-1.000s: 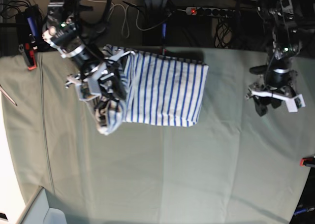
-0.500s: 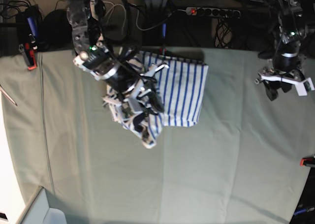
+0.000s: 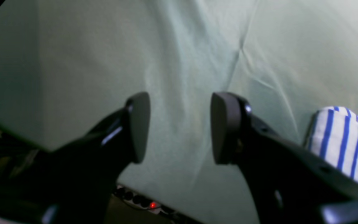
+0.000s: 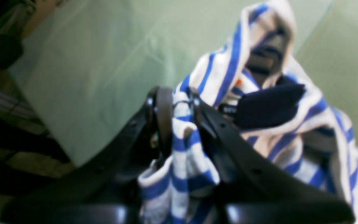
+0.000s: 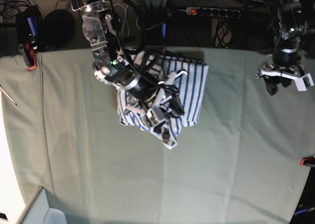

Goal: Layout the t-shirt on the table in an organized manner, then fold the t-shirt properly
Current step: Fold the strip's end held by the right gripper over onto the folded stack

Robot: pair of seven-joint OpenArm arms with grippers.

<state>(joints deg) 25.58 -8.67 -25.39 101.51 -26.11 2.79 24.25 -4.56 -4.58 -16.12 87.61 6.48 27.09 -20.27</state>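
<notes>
We see the right gripper [image 4: 179, 102] clamped on a bunched fold of the shirt [image 5: 189, 88] at table [image 5: 221, 175] centre-far, left gripper [image 3: 180, 127] parted and empty at far right; dragging 1-handed may crumple it further.

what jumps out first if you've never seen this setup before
The blue-striped t-shirt bunched near the far middle of the table catches the eye, with the right gripper shut on a fold of it and its arm reaching across the cloth. Off at the table's far edge, on the base view's right, the left gripper hangs open and empty over bare cloth.
</notes>
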